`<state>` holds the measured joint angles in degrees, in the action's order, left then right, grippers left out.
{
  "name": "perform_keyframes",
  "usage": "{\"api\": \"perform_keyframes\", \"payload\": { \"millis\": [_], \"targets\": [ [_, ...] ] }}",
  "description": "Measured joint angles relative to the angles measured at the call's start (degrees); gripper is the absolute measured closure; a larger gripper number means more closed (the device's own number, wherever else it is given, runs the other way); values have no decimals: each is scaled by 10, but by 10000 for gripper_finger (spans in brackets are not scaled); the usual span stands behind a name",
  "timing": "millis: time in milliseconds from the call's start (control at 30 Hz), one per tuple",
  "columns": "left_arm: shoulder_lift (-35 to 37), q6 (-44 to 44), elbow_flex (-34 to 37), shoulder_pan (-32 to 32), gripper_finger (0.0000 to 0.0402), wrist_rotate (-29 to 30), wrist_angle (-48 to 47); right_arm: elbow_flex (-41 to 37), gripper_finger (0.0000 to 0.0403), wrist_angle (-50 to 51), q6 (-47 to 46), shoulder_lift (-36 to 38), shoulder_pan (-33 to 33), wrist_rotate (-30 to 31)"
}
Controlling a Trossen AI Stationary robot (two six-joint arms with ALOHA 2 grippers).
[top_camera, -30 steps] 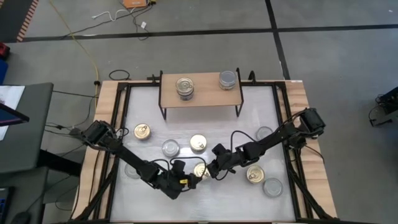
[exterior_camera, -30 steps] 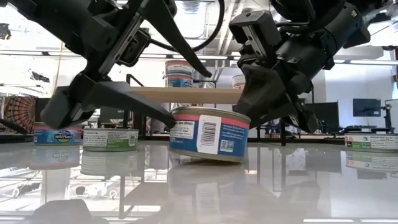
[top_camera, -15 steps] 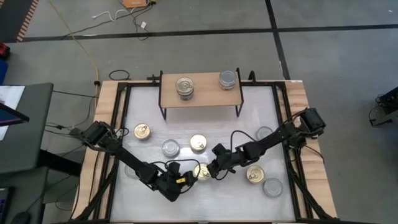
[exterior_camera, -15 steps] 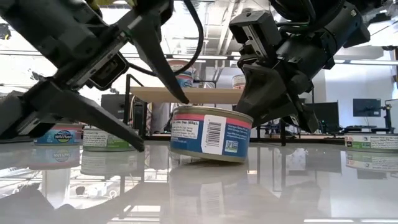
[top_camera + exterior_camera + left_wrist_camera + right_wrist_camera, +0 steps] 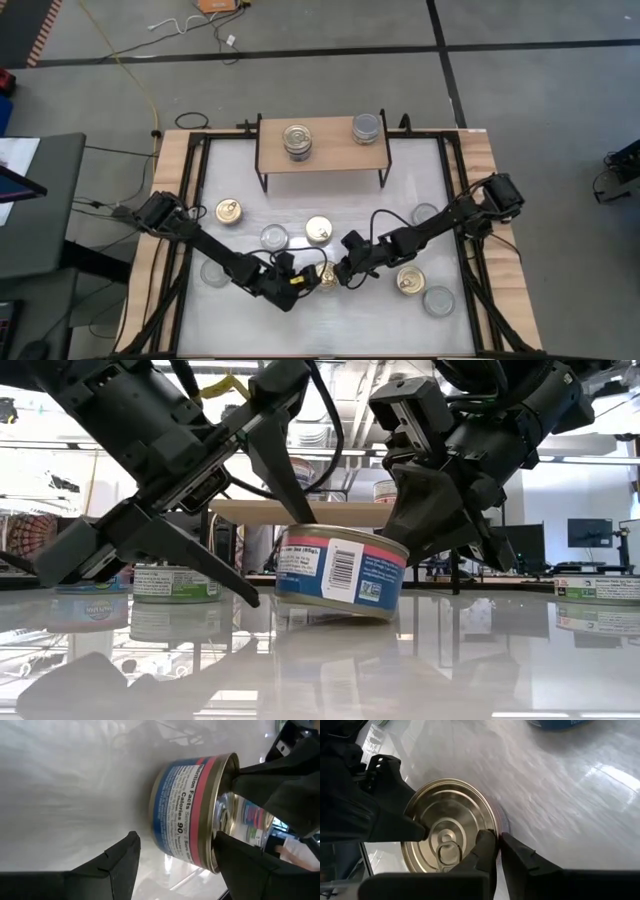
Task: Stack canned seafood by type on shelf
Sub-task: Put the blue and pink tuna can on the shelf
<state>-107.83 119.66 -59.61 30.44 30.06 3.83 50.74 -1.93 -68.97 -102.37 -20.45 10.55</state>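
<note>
**Two pincers meeting at one tilted tin**

You are looking at a gold-lidded tin (image 5: 340, 572) sitting near the front middle of the bench (image 5: 420, 160), tipped so that one edge is lifting off the surface. Your right pincer (image 5: 497, 845) is pinching the tin's rim with its fingers together, one tip on the lid and one just outside the wall. Your left pincer (image 5: 175, 851) is standing apart, its fingers straddling the same tin from the other side; one finger (image 5: 112, 865) is hanging clear of the blue-and-pink label, and the other is lying against the lid edge.

The shelf (image 5: 322, 158) is standing at the back of the bench, well apart from both pincers. It is carrying a gold stack (image 5: 297, 140) on the left and a silver tin (image 5: 367, 127) on the right.

Other tins are lying loose on the bench: gold ones (image 5: 229, 211) beside the left arm and near the middle, silver ones (image 5: 438, 300) scattered from the left arm to the right front corner.
</note>
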Motion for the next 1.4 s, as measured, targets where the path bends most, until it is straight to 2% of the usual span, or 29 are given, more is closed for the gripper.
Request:
{"api": "perform_keyframes", "payload": {
  "millis": [333,533,600,733,800,933,1233,1400],
  "targets": [
    [-1,-77,1,-26,162,2,48,-1,350,2,0,0,0,-2],
    [-1,-74,0,-28,162,10,53,-1,350,9,-1,-4,0,-12],
    [-1,-73,0,-28,162,-6,53,-7,350,29,-2,-5,-2,-13],
    [-1,-64,0,-24,162,-76,62,-6,350,37,-11,-4,-1,-10],
    [-1,-63,1,-18,162,-72,58,-5,350,34,-11,-4,-2,-9],
    [-1,-55,0,-9,162,-27,63,-5,350,45,9,12,-2,-6],
    [-1,-112,0,-6,162,-1,89,-4,350,206,62,131,7,38],
    [-1,-166,0,-9,162,-10,105,-4,350,305,121,186,1,23]
  ]
}}
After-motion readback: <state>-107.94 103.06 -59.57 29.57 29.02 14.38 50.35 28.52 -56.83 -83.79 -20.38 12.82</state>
